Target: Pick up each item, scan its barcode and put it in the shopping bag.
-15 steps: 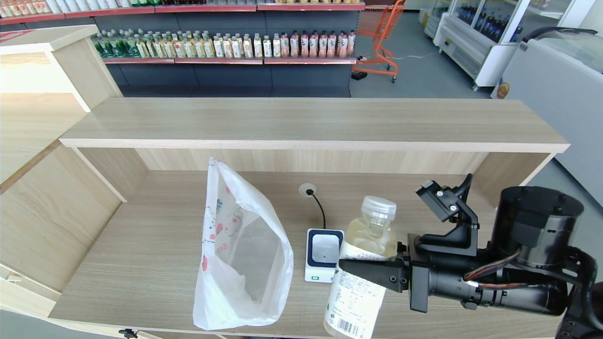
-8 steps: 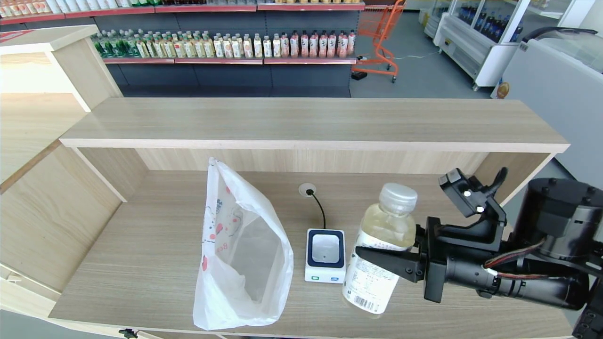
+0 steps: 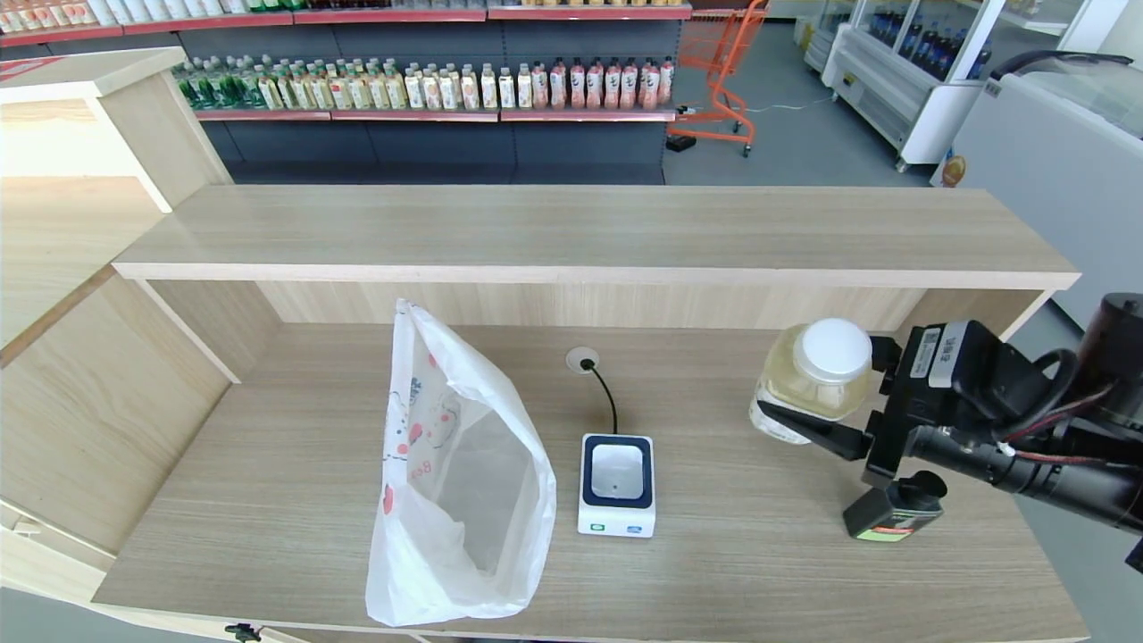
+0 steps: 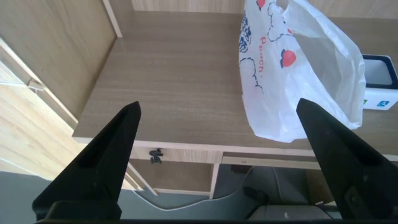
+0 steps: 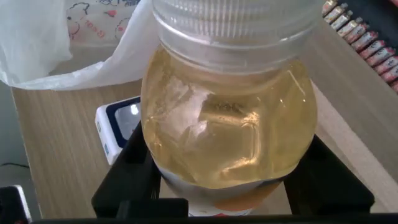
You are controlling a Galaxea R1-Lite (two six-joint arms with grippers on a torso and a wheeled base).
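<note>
Right gripper (image 3: 797, 406) is clamped on the bottle (image 3: 808, 386) around its upper body, jaws snug on both sides. It is held in the air at the right of the counter (image 3: 268, 500), well right of the scanner (image 3: 616, 482), cap pointing up toward the head camera. Left gripper (image 4: 217, 143) is wide open with nothing in it, at the near left edge, close to the shopping bag (image 3: 455, 482).

Step looks like the scan. To do it well, bring the bottle left over the scanner window and turn the barcode end of the label to face the glass. Keep the grip firm, as the bottle is smooth and full. The bag stands just left of the scanner, mouth open.

Versus 1 s ago: bottle was near, right beside the scanner, barcode low; it has swung right and farther off, wrist rolled. Bag and scanner unmoved.
</note>
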